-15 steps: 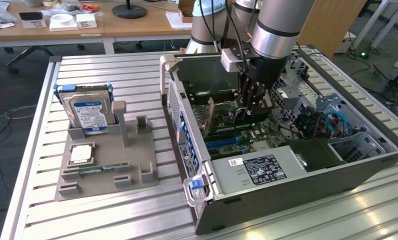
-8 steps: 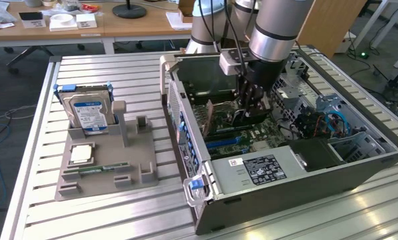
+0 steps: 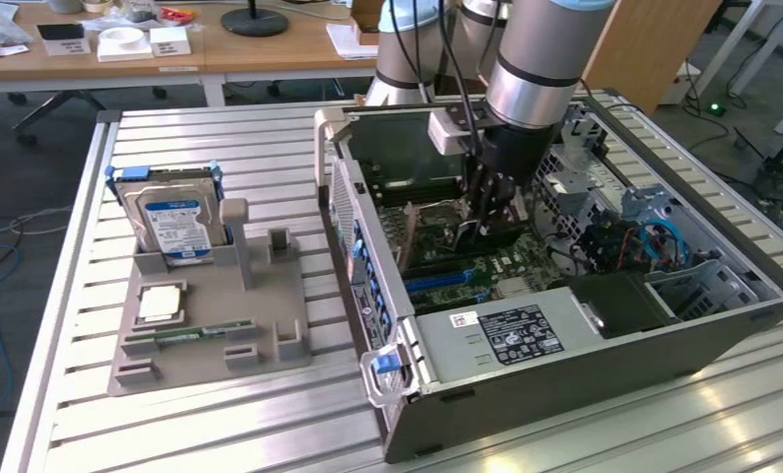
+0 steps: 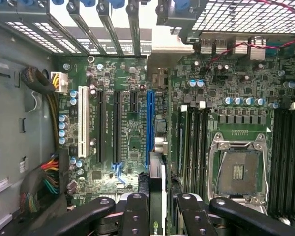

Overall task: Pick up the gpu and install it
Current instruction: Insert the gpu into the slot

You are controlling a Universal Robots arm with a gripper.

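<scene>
Hand (image 4: 160, 200) clamps the graphics card (image 4: 157, 172) edge-on; in the exterior view I place the blue slot (image 4: 150, 128) at 7 o'clock.

I can read nothing here. The black-and-white sticker (image 3: 512, 333) on the grey metal power-supply box (image 3: 446, 347), the blue-and-white label (image 3: 181, 232) on the upright silver hard drive (image 3: 167, 192), and the green logo (image 4: 155, 227) on the slim dark gpu (image 4: 157, 187) are all illegible to me.

The gpu (image 4: 157, 184) is a slim dark card seen edge-on, with a green strip along its rim. Clamped upright in the pincer (image 4: 157, 209), it hangs close over the motherboard (image 4: 132, 147), in line with the long blue slot (image 4: 149, 125).
</scene>
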